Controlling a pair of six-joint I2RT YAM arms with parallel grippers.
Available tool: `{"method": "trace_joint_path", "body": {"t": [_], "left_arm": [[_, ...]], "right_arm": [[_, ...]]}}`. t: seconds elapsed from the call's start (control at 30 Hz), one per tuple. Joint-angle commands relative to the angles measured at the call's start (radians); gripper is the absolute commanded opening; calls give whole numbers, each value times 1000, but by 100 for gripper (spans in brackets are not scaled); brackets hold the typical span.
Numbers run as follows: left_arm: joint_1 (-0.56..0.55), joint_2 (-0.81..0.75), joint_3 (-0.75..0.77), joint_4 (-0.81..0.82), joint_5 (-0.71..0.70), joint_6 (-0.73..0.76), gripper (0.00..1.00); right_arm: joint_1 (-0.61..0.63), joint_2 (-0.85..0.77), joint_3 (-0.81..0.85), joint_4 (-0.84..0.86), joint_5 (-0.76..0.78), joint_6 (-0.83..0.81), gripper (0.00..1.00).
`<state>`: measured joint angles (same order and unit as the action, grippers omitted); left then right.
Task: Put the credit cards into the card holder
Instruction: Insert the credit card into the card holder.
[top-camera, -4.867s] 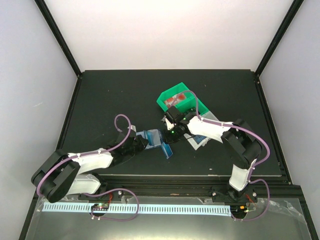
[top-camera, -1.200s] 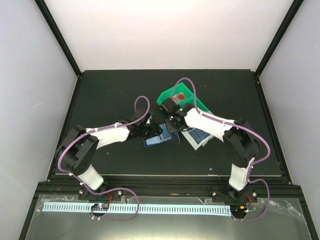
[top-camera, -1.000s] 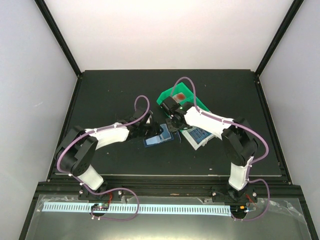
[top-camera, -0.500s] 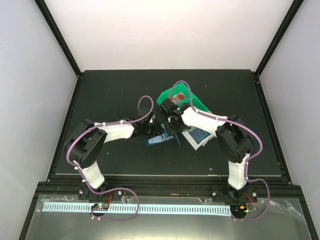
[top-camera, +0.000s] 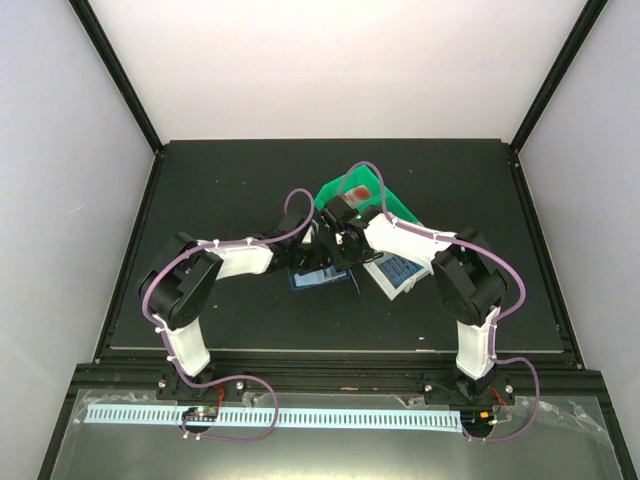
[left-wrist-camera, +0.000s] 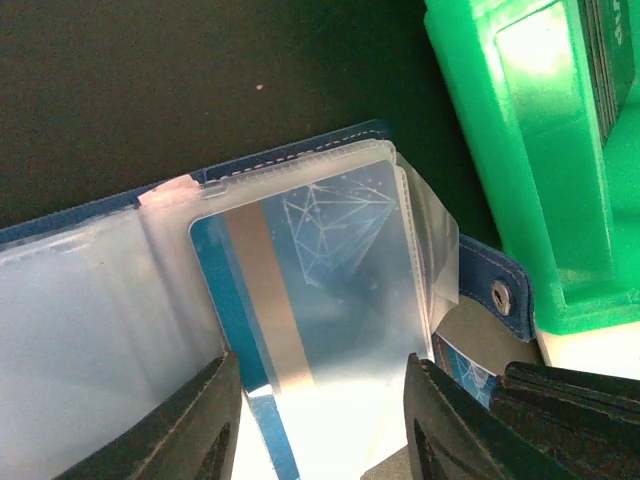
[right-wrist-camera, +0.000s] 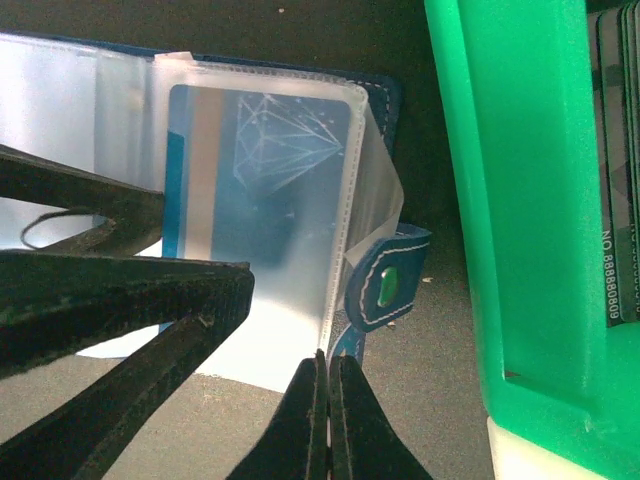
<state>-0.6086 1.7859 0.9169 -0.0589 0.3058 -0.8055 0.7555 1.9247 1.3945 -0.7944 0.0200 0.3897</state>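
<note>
**Card lay lengthwise ahead of the left tool, pocket end at 12 o'clock**

Seen from the left wrist, the credit card sat inside a clear sleeve of the open card holder. The holder lay flat on the table, with the green bin just beside it at 3 o'clock. The card's long axis ran nearly 12 to 6, leaning a little toward 11 and 5. The sleeve's closed end was at 12, and the card's near end lay at 6, between the fingers of the left tool.

That tool stood spread, one finger at each long edge of the card; whether they actually pressed it could not be told. The right tool was pressed together, its tips at the sleeve's open corner near the snap tab. Whether it had caught the plastic lip was unclear.

On this showing the left arm was the one lined up behind the card. Any remaining push would have to run straight toward 12, along the card's length. Sideways drift would probably jam a corner against the sleeve seam.
</note>
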Motion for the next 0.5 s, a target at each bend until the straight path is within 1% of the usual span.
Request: {"method": "trace_joint_path", "body": {"t": [0.0, 0.1, 0.17, 0.27, 0.33, 0.4, 0.47], "left_arm": [[-2, 25, 45, 55, 62, 82, 44], [-4, 1, 34, 69, 50, 124, 41], [-4, -10, 32, 66, 41, 152, 41], [-2, -18, 43, 18, 0, 168, 41], [-2, -27, 48, -21, -23, 172, 43], [-2, -50, 41, -51, -41, 180, 44], [-3, -91, 24, -75, -53, 190, 47]], "right_arm": [[2, 2, -21, 22, -38, -4, 1], [2, -13, -28, 30, -22, 4, 1], [0, -20, -30, 33, -3, 13, 1], [0, -33, -33, 27, 62, 35, 1], [-4, -57, -44, 26, 107, 56, 1], [-9, -106, -59, 31, 118, 67, 1], [-11, -165, -69, 40, 60, 58, 1]]}}
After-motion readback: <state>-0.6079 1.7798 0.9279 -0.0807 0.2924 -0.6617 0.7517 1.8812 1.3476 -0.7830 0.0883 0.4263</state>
